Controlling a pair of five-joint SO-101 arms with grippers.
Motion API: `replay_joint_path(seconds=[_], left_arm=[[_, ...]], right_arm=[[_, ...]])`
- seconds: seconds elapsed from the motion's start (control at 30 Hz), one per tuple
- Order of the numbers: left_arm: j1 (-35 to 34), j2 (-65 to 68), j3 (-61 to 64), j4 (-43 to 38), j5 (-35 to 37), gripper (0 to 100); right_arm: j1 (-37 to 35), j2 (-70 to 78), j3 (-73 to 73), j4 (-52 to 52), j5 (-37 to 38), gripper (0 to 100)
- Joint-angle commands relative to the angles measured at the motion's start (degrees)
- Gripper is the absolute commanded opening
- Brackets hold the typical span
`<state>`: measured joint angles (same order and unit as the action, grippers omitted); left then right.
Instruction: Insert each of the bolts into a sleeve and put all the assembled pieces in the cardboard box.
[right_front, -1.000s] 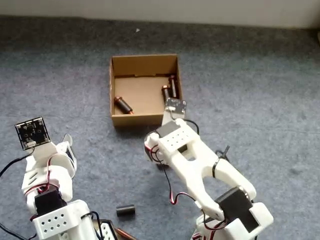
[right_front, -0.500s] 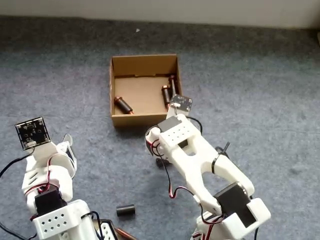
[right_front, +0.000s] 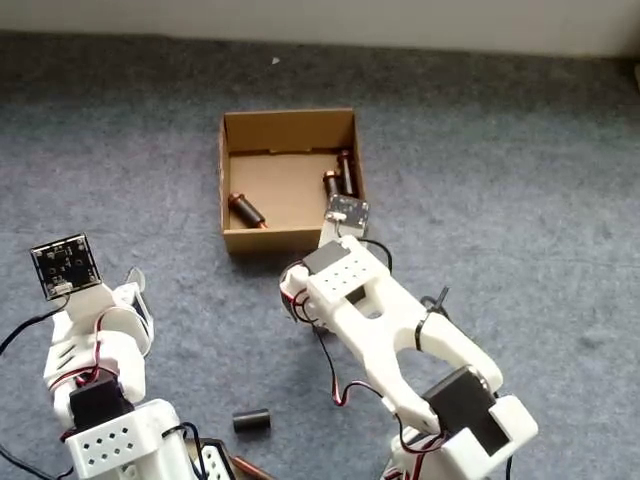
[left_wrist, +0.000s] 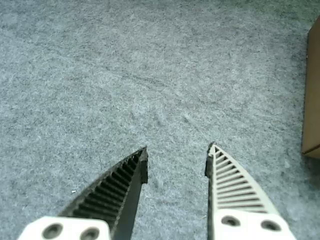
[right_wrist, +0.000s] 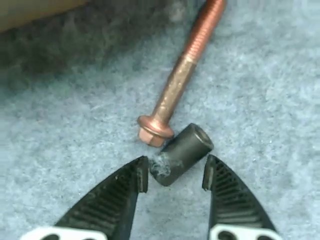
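- Carpet (right_front: 520, 150), grey, carries everything in the high view. The cardboard box (right_front: 228, 180) sits open just ahead of the right arm (right_front: 380, 320), whose wrist hangs by the box's near corner. Three assembled pieces (right_front: 245, 210) lie inside the box: one towards the wall far from that arm, two against the wall nearest it. The left arm (right_front: 95, 350) stands well off to the side of the box. A spare sleeve (right_front: 252, 421) lies on the carpet between the two arm bases.
- Left wrist view: the left gripper (left_wrist: 177, 150) has its jaws spread wide, with bare carpet between them. One wall of the box shows off to the side of the pale finger, beyond its tip.
- Right wrist view: the right gripper (right_wrist: 175, 161) is also spread, low over the carpet. A dark sleeve (right_wrist: 182, 152) lies tilted between its fingertips, close against one tip and apart from the other, so it is not pinched. A copper bolt (right_wrist: 182, 85) lies just beyond the tips, its flanged head touching the sleeve and its shank pointing away from the gripper. The box stands farther ahead.
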<state>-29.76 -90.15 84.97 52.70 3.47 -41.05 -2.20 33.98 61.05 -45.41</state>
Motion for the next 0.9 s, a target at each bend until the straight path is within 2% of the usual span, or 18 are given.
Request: replay_joint_path(seconds=[0.0,0.2,0.33,0.53,0.77,0.87], left_arm=[[-0.04,-0.31,-0.31,-0.97,0.44,21],[3.91,-0.31,0.66,-1.23,0.26,21],[6.29,-0.31,1.27,-1.05,0.26,21],[12.18,-0.4,8.48,-1.85,0.18,21],[15.69,-0.31,12.79,-6.33,0.18,21],[16.66,-0.31,12.7,-5.19,0.18,21]], right_arm=[[-0.92,1.36,-0.4,-0.4,-0.35,18.0],[0.22,7.25,-0.75,0.75,-0.44,18.0],[1.8,7.16,-1.19,1.71,-0.18,18.0],[5.05,7.16,-1.45,2.77,0.0,18.0],[5.32,7.16,-1.36,2.86,0.0,18.0],[5.32,7.16,-1.36,2.86,0.0,18.0]])
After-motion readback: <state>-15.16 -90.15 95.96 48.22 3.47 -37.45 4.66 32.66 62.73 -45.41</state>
